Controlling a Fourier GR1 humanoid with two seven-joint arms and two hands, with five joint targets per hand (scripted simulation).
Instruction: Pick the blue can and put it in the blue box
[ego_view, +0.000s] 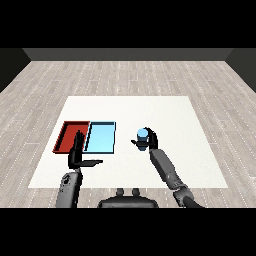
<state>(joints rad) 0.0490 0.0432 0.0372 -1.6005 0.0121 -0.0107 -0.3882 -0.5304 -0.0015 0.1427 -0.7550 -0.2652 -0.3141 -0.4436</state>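
Observation:
The blue can stands upright right of the trays, with my right hand curled round it from behind and the right. Whether it rests on the table or hangs just above it I cannot tell. The light blue tray lies left of the can, with a gap of white table between them. My left hand is open near the front edges of the two trays, fingers pointing up and thumb stretched to the right, holding nothing.
The red tray lies against the blue tray's left side. Both sit on the white table, which stretches wide behind and to the right of the can. Grey wooden floor surrounds the table.

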